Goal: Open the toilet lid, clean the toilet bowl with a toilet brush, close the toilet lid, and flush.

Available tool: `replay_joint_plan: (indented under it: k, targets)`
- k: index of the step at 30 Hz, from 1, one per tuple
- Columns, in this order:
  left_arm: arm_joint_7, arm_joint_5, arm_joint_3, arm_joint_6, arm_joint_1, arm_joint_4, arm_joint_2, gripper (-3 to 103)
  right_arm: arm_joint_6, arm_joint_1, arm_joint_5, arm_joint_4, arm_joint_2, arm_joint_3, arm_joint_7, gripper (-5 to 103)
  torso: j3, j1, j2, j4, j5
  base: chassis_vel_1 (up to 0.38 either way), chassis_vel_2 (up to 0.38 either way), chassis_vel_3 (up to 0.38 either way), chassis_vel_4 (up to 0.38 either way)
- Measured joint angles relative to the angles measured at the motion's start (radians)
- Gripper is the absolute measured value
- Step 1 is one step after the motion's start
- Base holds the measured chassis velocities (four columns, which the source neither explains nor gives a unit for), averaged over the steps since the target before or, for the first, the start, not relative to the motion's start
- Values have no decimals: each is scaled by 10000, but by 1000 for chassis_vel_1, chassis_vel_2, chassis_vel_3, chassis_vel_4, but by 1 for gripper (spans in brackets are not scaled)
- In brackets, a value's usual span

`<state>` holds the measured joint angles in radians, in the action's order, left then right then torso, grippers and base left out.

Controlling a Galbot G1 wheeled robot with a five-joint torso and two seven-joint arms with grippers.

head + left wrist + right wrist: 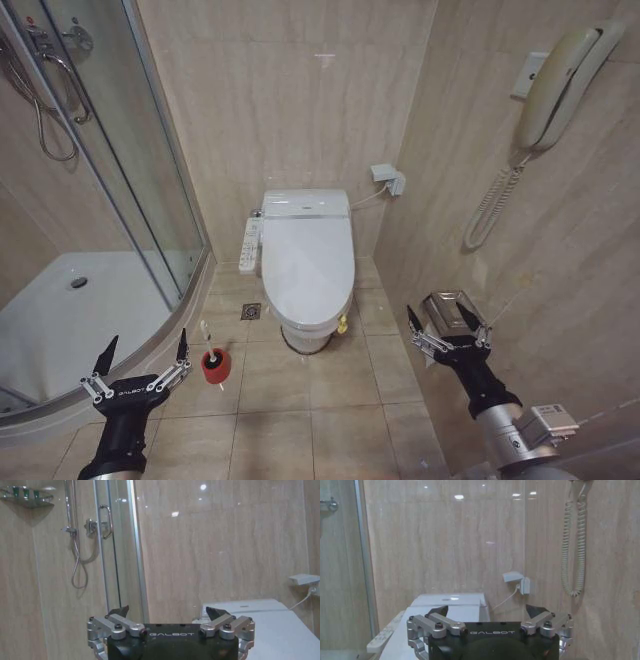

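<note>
The toilet lid (308,262) is glossy white and lies down flat over the toilet bowl (305,338), against the back wall. A long white button panel (250,246) runs along the bowl's left side. The toilet brush (208,340) has a thin white handle and stands in a small red cup holder (215,366) on the floor, left of the bowl. My left gripper (143,352) hangs open low at the left, close beside the red cup. My right gripper (447,318) is open at the lower right, apart from the toilet. Both wrist views show the lid (280,630) (451,611) beyond open fingers.
A curved glass shower stall (110,200) with a raised white tray fills the left. A floor drain (250,312) lies between the stall and the bowl. A wall phone (560,85) with a coiled cord hangs on the right wall. A wall socket box (388,178) sits behind the toilet.
</note>
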<state>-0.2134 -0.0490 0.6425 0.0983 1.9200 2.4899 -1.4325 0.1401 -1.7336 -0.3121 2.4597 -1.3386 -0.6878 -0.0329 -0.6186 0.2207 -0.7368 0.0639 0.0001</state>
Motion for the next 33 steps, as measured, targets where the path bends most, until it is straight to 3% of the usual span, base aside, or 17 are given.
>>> replay_joint_plan:
  k: [33]
  targets:
    - [0, 0, 0, 0, 0, 0, 0, 100, 0, 0, 0, 0, 0, 0, 0, 100, 0, 2, 1, 1, -2, -3, -4, 2, 2]
